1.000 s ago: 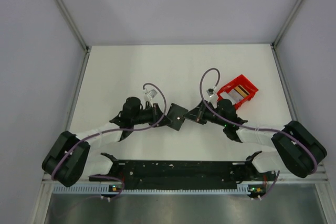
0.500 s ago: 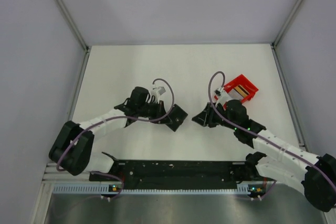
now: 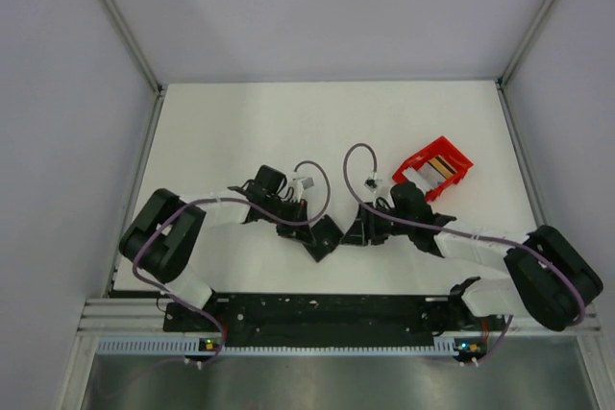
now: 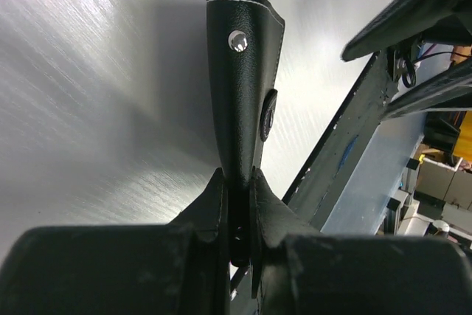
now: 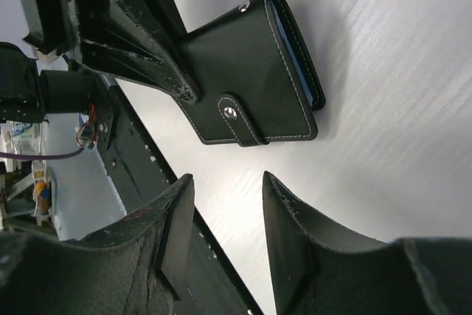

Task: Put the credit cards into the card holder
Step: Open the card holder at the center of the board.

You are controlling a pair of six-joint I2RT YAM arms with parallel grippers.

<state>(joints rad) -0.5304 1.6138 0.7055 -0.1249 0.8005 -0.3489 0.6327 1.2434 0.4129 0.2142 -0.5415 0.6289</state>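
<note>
The left gripper [image 4: 237,182] was clenched on the near end of the card holder [image 4: 240,86], its fingers pinching the black leather from both sides and holding it edge-up just over the table [image 3: 288,122]; the right gripper [image 5: 225,182] was released and held nothing, its jaws parted and aimed at the holder's strap [image 5: 231,113] from just beside it. The holder looked folded shut, the strap wrapped over its edge and a sliver of pale blue lining showing at the far side; so the step in hand was probably opening it. To do that well, the left grip should hold firm and low on one face only, while the right fingers take the strap tip and peel it off its snap without dragging the whole wallet out of the pinch. The credit cards [image 3: 440,166] lay in the red tray [image 3: 454,182], to the far right and well apart from both grippers. The left arm was folded back, elbow out to the left, forearm running right toward the centre; the right arm lay low and stretched leftward from its near-right base.
</note>
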